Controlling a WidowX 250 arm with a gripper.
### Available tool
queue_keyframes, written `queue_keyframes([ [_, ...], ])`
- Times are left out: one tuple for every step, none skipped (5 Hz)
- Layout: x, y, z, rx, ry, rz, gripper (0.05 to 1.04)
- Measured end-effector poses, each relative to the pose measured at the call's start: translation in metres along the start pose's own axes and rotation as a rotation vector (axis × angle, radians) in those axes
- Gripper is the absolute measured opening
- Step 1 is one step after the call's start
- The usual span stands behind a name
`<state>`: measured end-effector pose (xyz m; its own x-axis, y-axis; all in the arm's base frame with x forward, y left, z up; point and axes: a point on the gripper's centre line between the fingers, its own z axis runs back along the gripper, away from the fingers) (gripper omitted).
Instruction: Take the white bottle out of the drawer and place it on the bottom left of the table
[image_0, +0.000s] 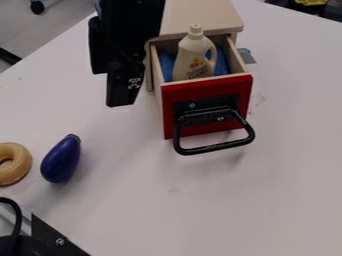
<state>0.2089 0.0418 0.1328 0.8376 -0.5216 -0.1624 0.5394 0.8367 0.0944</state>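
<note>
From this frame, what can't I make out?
All in the camera view:
- White bottle: base hidden by the drawer's red front; small print too small.
- Blue material in the drawer: partly behind the bottle, so unidentifiable.
- Tan ring: cut off by the left edge.
- Black bracket: cut off by the bottom edge.

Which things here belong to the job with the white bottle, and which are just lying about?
For the job: white bottle, open drawer, black robot arm, table.
Just lying about: purple toy eggplant, tan ring, blue material inside the drawer.
</note>
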Motion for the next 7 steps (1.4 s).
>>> queue_keyframes([
  [0.000, -0.001, -0.004, -0.012, 0.014, -0.003, 0.999],
  [0.012, 0.005, -0.006, -0.019, 0.022, -0.019, 0.999],
  [0.029, 0.012, 0.003, 0.004, -0.005, -0.036, 0.999],
  [0.044, 0.018, 0.009, -0.006, -0.029, -0.035, 0.999],
  [0.059, 0.024, 0.010, -0.043, -0.037, -0.022, 0.999],
  [0.071, 0.032, 0.011, -0.058, -0.040, -0.007, 0.999],
  [0.081, 0.041, 0.007, -0.072, -0.035, -0.002, 0.999],
])
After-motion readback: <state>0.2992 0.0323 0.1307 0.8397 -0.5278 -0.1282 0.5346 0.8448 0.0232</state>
